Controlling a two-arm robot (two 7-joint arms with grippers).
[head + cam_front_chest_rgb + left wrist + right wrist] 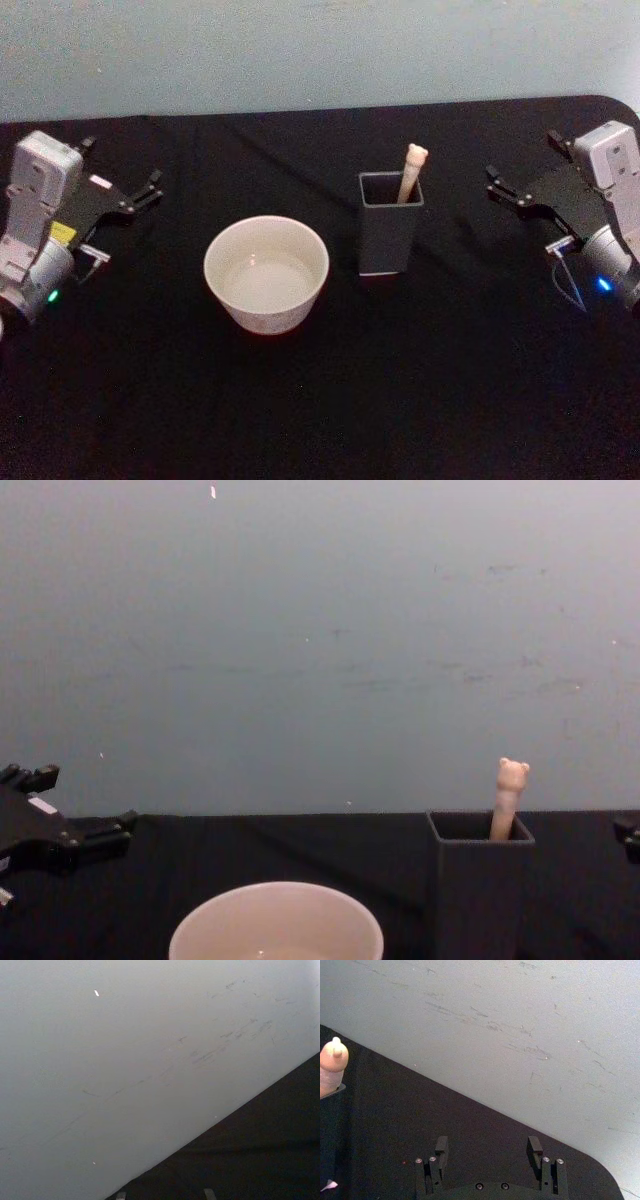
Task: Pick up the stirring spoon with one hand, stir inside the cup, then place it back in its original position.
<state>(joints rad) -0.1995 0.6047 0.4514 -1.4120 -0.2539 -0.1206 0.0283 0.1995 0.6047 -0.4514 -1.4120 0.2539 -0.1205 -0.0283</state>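
The stirring spoon (412,172) stands in the tall dark grey square holder (388,240), its beige bear-head handle (509,792) sticking out above the rim; its neck and bowl are hidden inside. The handle top (332,1064) also appears in the right wrist view. To the left of the holder (480,890) sits the wide off-white cup (266,272), whose rim (275,925) is near the chest view's lower edge. My left gripper (155,188) hovers open at the far left, well away from the cup. My right gripper (495,183) hovers open to the right of the holder, with nothing between its fingers (441,1146).
A black cloth covers the table (320,400), whose back edge meets a plain pale wall (300,50). The table's rounded far right corner (610,105) lies just behind the right gripper. Bare cloth lies in front of the cup and holder.
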